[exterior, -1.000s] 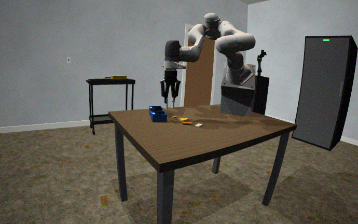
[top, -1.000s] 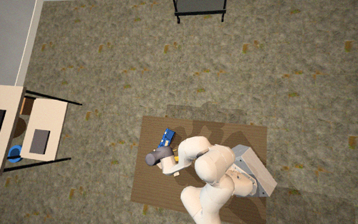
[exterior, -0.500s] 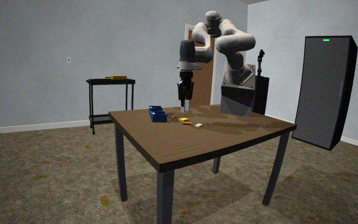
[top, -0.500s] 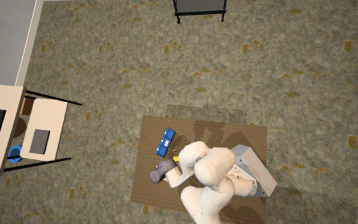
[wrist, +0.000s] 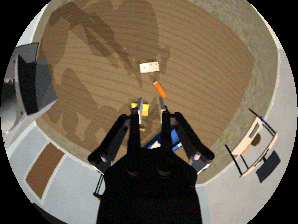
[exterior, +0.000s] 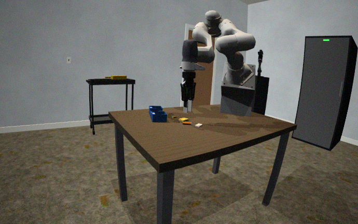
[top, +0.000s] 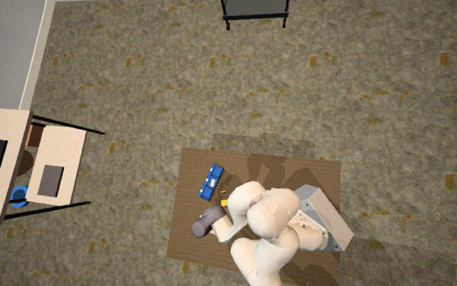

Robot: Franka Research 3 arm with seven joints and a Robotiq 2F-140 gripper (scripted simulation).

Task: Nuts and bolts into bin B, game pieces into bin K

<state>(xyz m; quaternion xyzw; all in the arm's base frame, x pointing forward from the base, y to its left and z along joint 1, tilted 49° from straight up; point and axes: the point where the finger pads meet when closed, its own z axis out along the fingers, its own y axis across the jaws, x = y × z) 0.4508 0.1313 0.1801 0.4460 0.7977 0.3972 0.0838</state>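
Three joined blue bins (top: 204,192) (exterior: 159,117) (wrist: 175,135) stand on the table; their letters cannot be read. A pale tile (top: 212,183) shows in the middle bin. A small brass bolt-like piece (top: 222,191) (exterior: 174,116) (wrist: 142,130) lies beside the bins. A yellow block (top: 224,203) (exterior: 183,119) (wrist: 144,111) lies near it, partly behind a finger in the wrist view. A white domino-like tile (exterior: 198,125) (wrist: 149,67) lies farther from the bins. My gripper (exterior: 188,110) (wrist: 150,102) is partly open and empty, low above the table; the arm hides its fingers in the top view.
An orange-handled tool (exterior: 187,123) (wrist: 159,89) lies between the yellow block and the white tile. The wooden table (top: 194,161) (exterior: 158,142) carries the arm's grey base (top: 330,218) (exterior: 235,101) on the far side from the bins.
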